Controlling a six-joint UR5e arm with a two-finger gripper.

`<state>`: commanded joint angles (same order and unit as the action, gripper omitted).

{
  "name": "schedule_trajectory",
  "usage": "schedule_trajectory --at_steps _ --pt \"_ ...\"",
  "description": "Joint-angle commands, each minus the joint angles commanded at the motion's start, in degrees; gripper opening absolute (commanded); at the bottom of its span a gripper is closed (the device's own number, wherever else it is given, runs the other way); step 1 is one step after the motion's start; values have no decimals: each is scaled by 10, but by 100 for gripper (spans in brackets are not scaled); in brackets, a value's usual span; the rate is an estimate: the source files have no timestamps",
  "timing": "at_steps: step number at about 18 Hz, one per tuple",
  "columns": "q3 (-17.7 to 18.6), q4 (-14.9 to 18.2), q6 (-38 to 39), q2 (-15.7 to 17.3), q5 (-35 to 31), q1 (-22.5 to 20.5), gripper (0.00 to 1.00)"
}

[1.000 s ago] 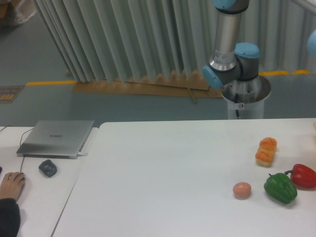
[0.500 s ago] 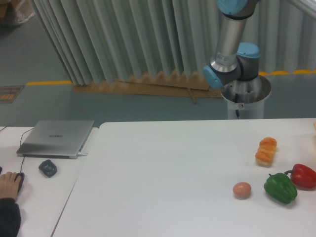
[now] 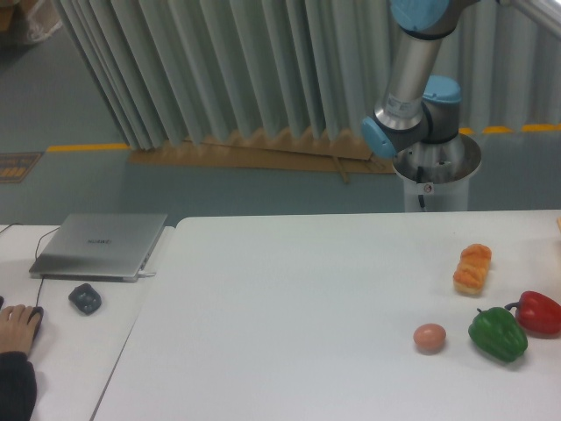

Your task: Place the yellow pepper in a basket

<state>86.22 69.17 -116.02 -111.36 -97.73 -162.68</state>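
On the white worktop point(image 3: 289, 298), right side: one bread loaf point(image 3: 472, 267) standing far, one egg point(image 3: 429, 337) near, one green pepper point(image 3: 498, 333) just right of the egg, one red pepper point(image 3: 536, 312) touching or just beside the green one at the right edge. No yellow pepper or basket in view, so no telling its place, heading or long axis. Far right, one arm point(image 3: 412, 79) rising out of frame; gripper out of view, state unknown. On the left table: one closed laptop point(image 3: 101, 245), one dark lump point(image 3: 85, 298), one hand point(image 3: 17, 326) on a mouse.
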Motion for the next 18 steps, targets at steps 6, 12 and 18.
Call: schedule_trajectory --at_steps 6,12,18 --pt "0 4 25 12 2 11 100" --pt "15 6 118 26 -5 63 100" --pt "28 25 228 63 -1 120 100"
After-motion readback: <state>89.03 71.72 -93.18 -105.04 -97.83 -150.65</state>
